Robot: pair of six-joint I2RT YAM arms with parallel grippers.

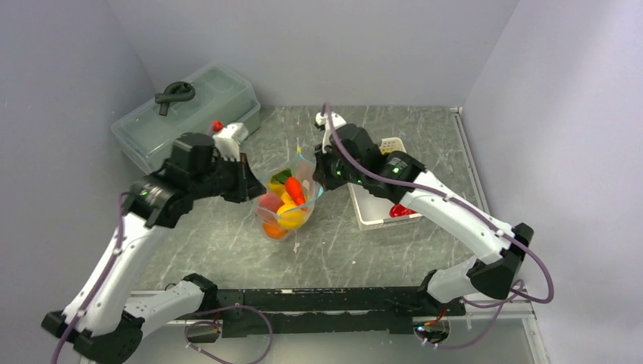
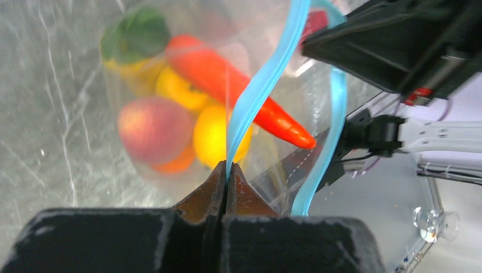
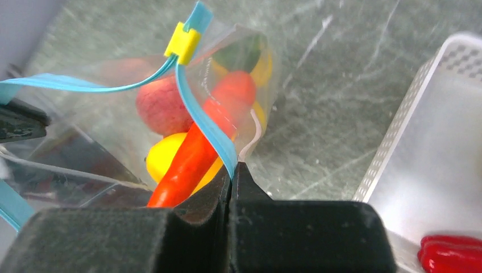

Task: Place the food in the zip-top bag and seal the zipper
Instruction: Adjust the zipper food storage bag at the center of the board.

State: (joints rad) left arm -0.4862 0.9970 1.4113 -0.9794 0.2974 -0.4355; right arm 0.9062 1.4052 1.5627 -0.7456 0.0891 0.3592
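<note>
The clear zip-top bag (image 1: pixel 284 203) hangs between my two grippers with its mouth open. Inside lie a carrot (image 2: pixel 227 85), a pink peach (image 2: pixel 153 128), a yellow fruit (image 2: pixel 211 135), a green piece (image 2: pixel 136 34) and an orange piece (image 1: pixel 274 230). My left gripper (image 2: pixel 226 169) is shut on one side of the teal-blue zipper (image 2: pixel 267 74). My right gripper (image 3: pixel 233 169) is shut on the other zipper strip (image 3: pixel 204 122). A yellow slider (image 3: pixel 182 42) sits at the zipper's far end. A red pepper (image 3: pixel 452 253) lies in the white basket (image 3: pixel 432 125).
The white latticed basket (image 1: pixel 371 216) stands right of the bag, under my right arm. A large translucent lidded box (image 1: pixel 205 106) with a dark handle stands at the back left. Grey walls close in the table on three sides.
</note>
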